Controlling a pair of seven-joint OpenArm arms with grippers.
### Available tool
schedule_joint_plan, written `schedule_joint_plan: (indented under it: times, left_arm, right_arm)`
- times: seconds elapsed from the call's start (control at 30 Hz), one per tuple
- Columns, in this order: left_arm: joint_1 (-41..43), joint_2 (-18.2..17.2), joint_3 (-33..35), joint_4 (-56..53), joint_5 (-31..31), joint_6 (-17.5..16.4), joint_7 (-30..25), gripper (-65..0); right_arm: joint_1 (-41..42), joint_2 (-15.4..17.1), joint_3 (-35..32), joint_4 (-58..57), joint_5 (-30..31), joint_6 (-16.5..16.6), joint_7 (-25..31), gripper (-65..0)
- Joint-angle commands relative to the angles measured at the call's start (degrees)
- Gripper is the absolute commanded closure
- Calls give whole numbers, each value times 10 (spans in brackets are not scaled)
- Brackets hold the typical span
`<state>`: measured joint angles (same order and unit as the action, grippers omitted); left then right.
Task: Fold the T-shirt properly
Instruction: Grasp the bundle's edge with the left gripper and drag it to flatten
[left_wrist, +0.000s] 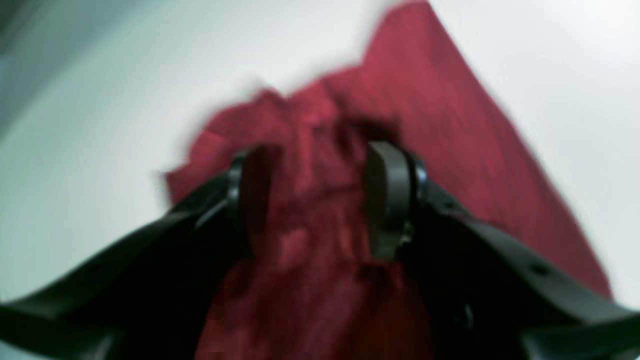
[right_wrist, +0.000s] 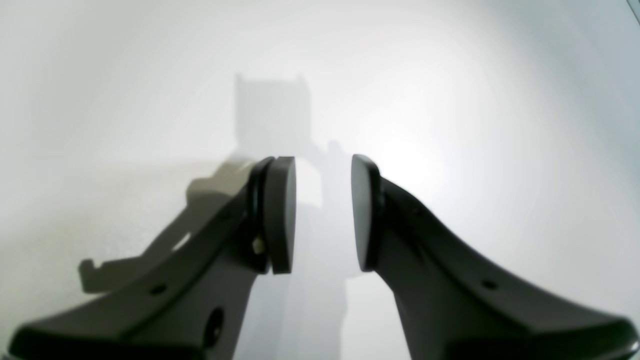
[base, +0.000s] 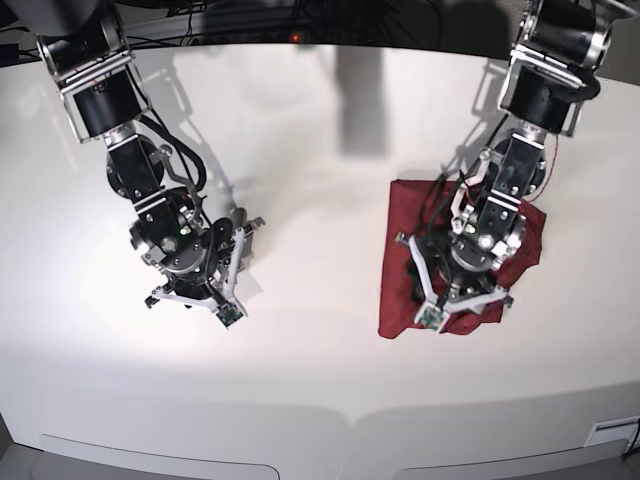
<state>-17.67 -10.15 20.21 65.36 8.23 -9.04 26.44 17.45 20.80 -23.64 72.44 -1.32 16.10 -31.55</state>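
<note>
The T-shirt (base: 400, 250) is a dark red bundle lying in a rough rectangle on the white table (base: 320, 380), right of the middle in the base view. My left gripper (base: 456, 290) hangs over its near right part. In the blurred left wrist view the T-shirt (left_wrist: 440, 125) bunches up under and between the black fingers (left_wrist: 390, 195), and the left gripper (left_wrist: 317, 165) has its jaws well apart. On the other side of the table, away from the cloth, my right gripper (base: 197, 282) is open over bare table. Nothing sits between the pads of the right gripper (right_wrist: 322, 167).
The white table's rounded front edge (base: 350, 420) runs below both arms. Dark cables and equipment (base: 300, 20) sit beyond the far edge. The right wrist view shows only white surface (right_wrist: 450, 100) and the gripper's shadow.
</note>
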Motion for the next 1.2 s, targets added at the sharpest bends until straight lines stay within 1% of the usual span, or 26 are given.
schedule_joint_plan:
  times: [0.0,0.07,0.1,0.3,0.47,0.57,0.63,0.67,0.73,0.77,0.93,1.1,1.17]
  left_arm:
    - [-17,-3,-3,-6,22,1,-3,-296]
    - [-17,-3,-3,-27,54,2,-10,-296]
    - [-15,-4,-3,-30,58,2,-10,-296]
    - [-16,-3,-3,-15,57,4,7,-296]
    - [-16,-3,-3,51,57,4,27,-296]
    - [-18,-3,-3,76,55,4,21,-296]
    - [-26,-3,-3,73,37,5,14,-296]
    - [-28,-4,-3,69,33,12,3,-296]
    - [-37,-3,-3,53,33,47,-12,-296]
    - [-43,-3,-3,43,32,57,-13,-296]
    - [-63,-3,-3,-10,33,60,-12,-291]
    - [-60,-3,-3,-10,20,60,-13,-289]
    - [-60,-3,-3,-10,20,60,-12,-270]
  right_arm:
    - [14,5,5,10,0,-5,10,-191]
    - [14,5,5,10,0,-5,10,-191]
    - [14,5,5,10,0,-5,11,-191]
    - [14,-7,5,10,0,-5,11,-191]
    - [14,-12,5,10,0,-5,13,-191]
    - [14,-11,5,10,0,-5,13,-191]
    - [14,-12,5,10,0,-5,9,-191]
    - [14,-11,5,10,0,-5,4,-191]
    - [14,-11,5,10,0,-5,-2,-191]
    - [14,-11,5,10,0,-5,-5,-191]
    - [7,-11,5,10,0,-5,-5,-191]
    - [4,-11,5,10,0,-5,-4,-191]
    - [4,-11,5,10,0,-5,-4,-191]
